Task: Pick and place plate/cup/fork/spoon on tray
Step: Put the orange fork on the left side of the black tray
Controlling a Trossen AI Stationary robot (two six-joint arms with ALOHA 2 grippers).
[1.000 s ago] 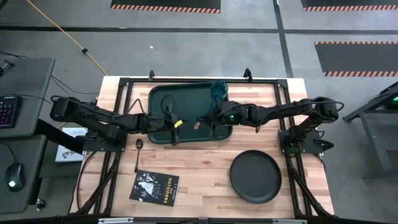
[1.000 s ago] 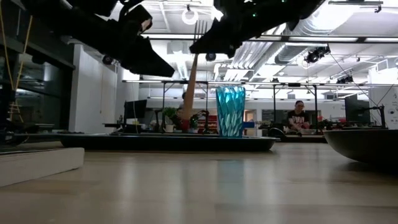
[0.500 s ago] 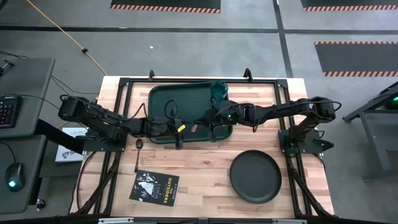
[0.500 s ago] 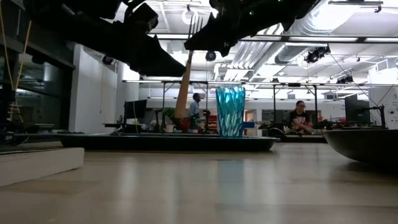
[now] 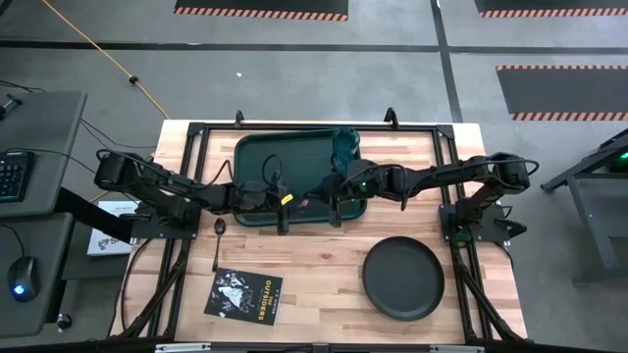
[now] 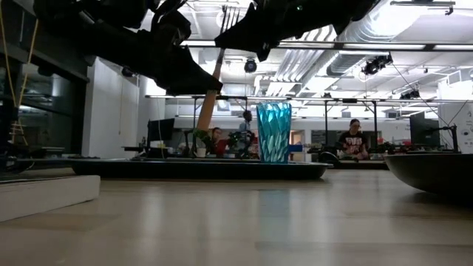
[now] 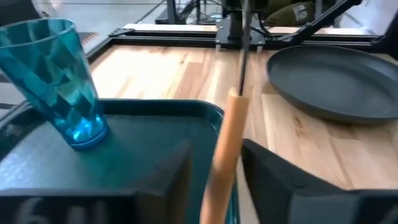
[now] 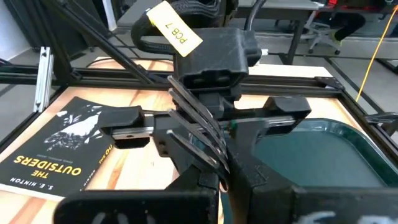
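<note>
The fork point(image 6: 219, 55), with a wooden handle and metal tines, stands nearly upright above the dark green tray point(image 5: 257, 149), tines up. My right gripper point(image 8: 222, 167) is shut on it and also shows in the high view point(image 5: 329, 196). My left gripper point(image 7: 216, 177) is open and faces the right one. Its fingers stand on either side of the wooden handle point(image 7: 227, 143). The teal cup point(image 5: 344, 144) stands upright on the tray's far right corner. The spoon point(image 5: 218, 233) lies on the table by the tray's near left corner. The black plate point(image 5: 402, 278) sits on the table at the near right. My right gripper pinches the fork's metal neck just below the tines point(image 8: 214, 155) between its two fingers, coming from the table's right side, across the fork. The fork is lifted clear of the tray and tilted, its handle end point(image 6: 205, 111) hanging down. My left gripper has one finger point(image 7: 273, 180) close against the handle; I cannot tell whether it touches.
A black booklet with white print point(image 5: 244, 294) lies near the table's front left. A black frame point(image 5: 196, 132) runs round the table's edges. People show in the room behind the table in the low view point(image 6: 355, 140).
My left gripper has gone toward the table's right edge, up to the fork's handle. My right gripper has shifted slightly left with the fork. The fork has tipped: its handle end has swung toward the left gripper while the tines stay up.
</note>
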